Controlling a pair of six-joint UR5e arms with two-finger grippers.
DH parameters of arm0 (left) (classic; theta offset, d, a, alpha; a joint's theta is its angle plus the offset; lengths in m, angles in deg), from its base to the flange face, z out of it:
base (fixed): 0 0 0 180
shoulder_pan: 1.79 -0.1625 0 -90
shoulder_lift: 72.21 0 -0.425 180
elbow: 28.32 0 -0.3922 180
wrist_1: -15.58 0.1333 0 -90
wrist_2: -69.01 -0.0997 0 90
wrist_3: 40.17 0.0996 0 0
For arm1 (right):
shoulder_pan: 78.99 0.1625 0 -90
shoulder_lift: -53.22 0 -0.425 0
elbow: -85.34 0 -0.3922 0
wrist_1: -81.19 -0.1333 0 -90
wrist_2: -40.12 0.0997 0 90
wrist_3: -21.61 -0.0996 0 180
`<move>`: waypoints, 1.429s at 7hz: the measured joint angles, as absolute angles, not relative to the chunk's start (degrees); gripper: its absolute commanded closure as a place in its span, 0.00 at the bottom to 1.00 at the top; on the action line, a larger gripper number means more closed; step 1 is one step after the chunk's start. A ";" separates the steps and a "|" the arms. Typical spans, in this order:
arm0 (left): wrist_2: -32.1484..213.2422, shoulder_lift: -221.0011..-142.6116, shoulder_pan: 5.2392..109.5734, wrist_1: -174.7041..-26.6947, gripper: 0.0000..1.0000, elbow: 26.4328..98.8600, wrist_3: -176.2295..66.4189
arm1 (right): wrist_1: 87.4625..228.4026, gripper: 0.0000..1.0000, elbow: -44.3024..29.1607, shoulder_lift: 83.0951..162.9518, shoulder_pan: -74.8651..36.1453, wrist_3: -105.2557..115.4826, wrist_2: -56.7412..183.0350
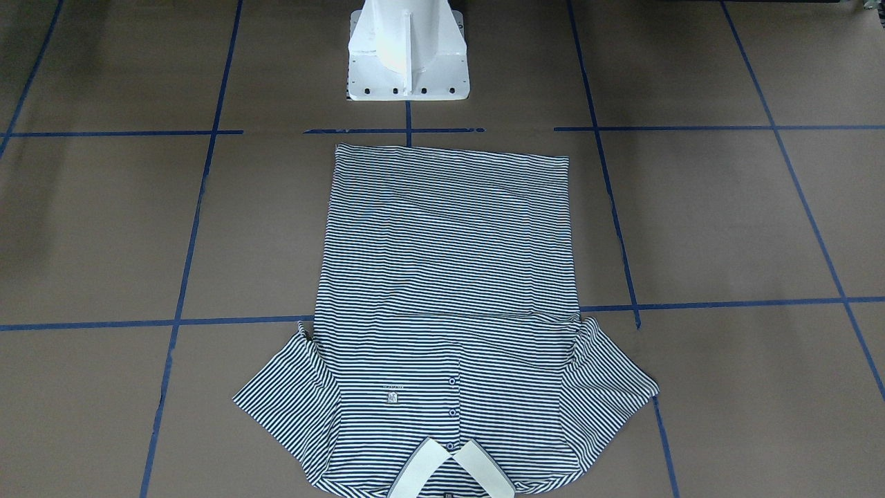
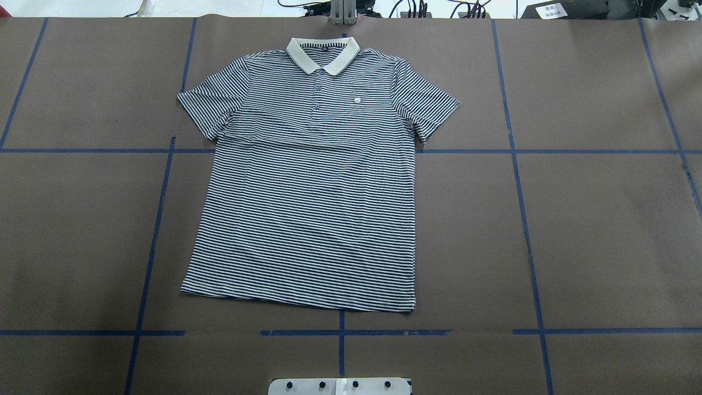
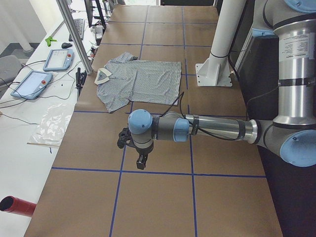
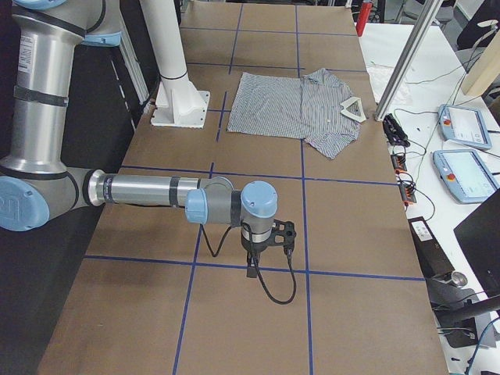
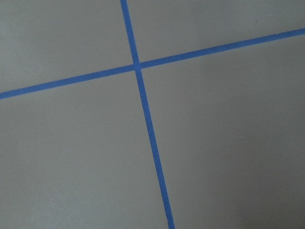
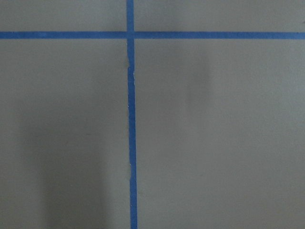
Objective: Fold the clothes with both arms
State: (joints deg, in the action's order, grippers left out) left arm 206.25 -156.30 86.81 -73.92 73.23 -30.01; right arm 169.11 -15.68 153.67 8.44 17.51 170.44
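1. On the brown paper-covered table, marked into squares by blue tape lines, a short-sleeved polo shirt with thin navy-and-white stripes lies flat and front up, straight ahead of the white pedestal base.
2. Its hem is the edge nearest the pedestal. Its plain cream-white collar is at the far edge of the table, and both sleeves are spread out to the sides.
3. A buttoned placket runs down from the collar, with a small chest logo patch just beside it.
4. At the table's left end, the grey metal left arm with light-blue joint caps reaches out level. The black left gripper points down over bare paper, well apart from the shirt.
5. At the opposite end, the matching right arm does likewise, with the black right gripper above a tape line.
6. Neither gripper holds anything. Whether their fingers stand wide or narrow cannot be told.
7. Both wrist views show only brown paper and crossing blue tape.
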 measured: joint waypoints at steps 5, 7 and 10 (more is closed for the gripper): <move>206.66 -163.37 86.70 -108.47 0.00 65.82 -30.21 | 148.70 0.00 -12.01 147.38 7.89 17.05 171.41; 206.80 -166.00 86.64 -111.63 0.00 62.96 -30.22 | 143.69 0.00 -8.28 140.57 4.60 6.51 172.08; 206.83 -166.33 86.70 -112.43 0.00 63.20 -30.18 | 138.28 0.12 -3.54 125.61 -10.18 -26.27 164.32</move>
